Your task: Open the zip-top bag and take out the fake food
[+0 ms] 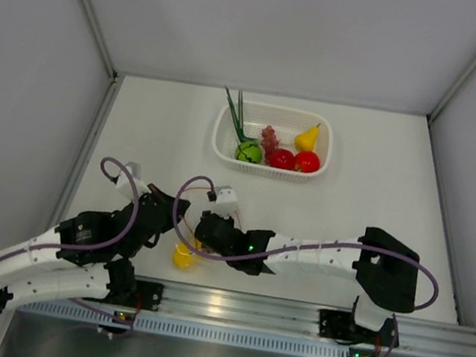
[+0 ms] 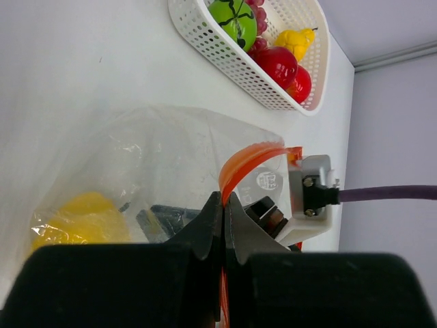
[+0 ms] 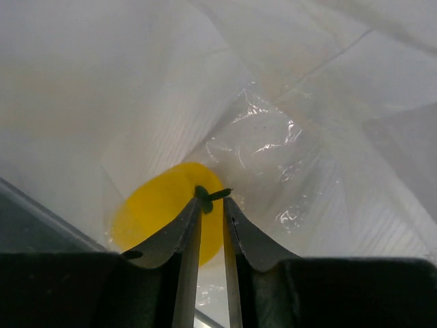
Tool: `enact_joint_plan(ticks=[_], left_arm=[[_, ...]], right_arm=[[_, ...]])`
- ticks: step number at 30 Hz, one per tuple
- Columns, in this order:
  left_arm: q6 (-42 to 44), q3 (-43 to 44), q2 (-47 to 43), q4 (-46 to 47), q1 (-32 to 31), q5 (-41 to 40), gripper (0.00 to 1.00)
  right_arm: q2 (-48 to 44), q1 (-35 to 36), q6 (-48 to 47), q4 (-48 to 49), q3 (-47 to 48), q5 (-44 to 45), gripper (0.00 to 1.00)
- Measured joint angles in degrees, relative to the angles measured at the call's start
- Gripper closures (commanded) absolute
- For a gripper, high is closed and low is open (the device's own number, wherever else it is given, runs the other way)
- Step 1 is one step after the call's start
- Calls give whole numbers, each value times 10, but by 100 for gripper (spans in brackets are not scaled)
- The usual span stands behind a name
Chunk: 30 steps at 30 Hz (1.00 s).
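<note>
The clear zip-top bag (image 2: pixel 171 150) lies on the table near the arms. My left gripper (image 2: pixel 223 201) is shut on its orange-red zip strip (image 2: pixel 246 160) and holds the mouth up. My right gripper (image 3: pixel 212 199) is inside the bag, its jaws nearly shut and empty, in front of the green stem (image 3: pixel 213 195) of a yellow fruit (image 3: pixel 160 205). That fruit also shows through the plastic in the left wrist view (image 2: pixel 82 219) and from the top (image 1: pixel 183 256). In the top view the left gripper (image 1: pixel 161 221) and the right gripper (image 1: pixel 201 230) sit close together.
A white perforated basket (image 1: pixel 225 145) at the back centre holds a green ball (image 1: pixel 249 151), grapes (image 1: pixel 269 135), two red fruits (image 1: pixel 294 159), a yellow pear (image 1: pixel 307 137) and green stalks (image 1: pixel 235 110). A metal rail (image 1: pixel 289 313) runs along the near edge.
</note>
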Motion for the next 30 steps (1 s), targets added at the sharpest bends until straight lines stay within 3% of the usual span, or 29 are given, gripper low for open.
enact_joint_plan(ticks=[10,16,21,25,30], left_arm=[[14,0,-10,1,0,8,100],[59,23,-1,14,-2,51,100],[107,37,15,40,-3,83,100],[146,39,21,69,-3,97,100],[176,24,33,122,-3,106,100]], right_arm=[[-1,-33,-67,-4,-30,-23,82],[-2,-82,-73,-140,3,86,84],[-28,-103,-107,-199,32,189,84],[-75,-106,-162,-199,33,242,82],[-156,-106,-221,-141,-16,214,78]])
